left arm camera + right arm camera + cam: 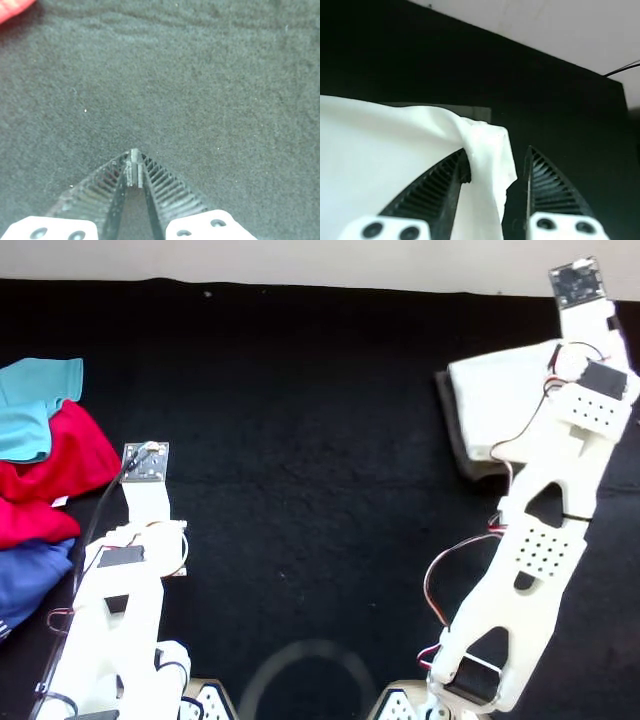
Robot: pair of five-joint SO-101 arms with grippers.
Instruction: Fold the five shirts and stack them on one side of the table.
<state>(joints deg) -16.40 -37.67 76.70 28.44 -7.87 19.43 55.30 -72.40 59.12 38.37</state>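
the right gripper [497, 150] had its jaws narrowly apart around a corner of the folded white shirt [490, 400] at the table's [300, 440] right edge. the left gripper [133, 167] was pinched closed, empty. crumpled shirts [60, 470] lay heaped at the left edge.

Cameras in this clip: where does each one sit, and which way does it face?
High view: fixed above, looking down at the table; left arm and right arm show.
Left wrist view: on the left arm, facing down at the table; its shut jaws show.
Right wrist view: on the right arm, facing across the white shirt toward the wall; its open jaws straddle the shirt's edge.
Shared: high and right wrist views both show the white shirt; high and left wrist views both show the red shirt.
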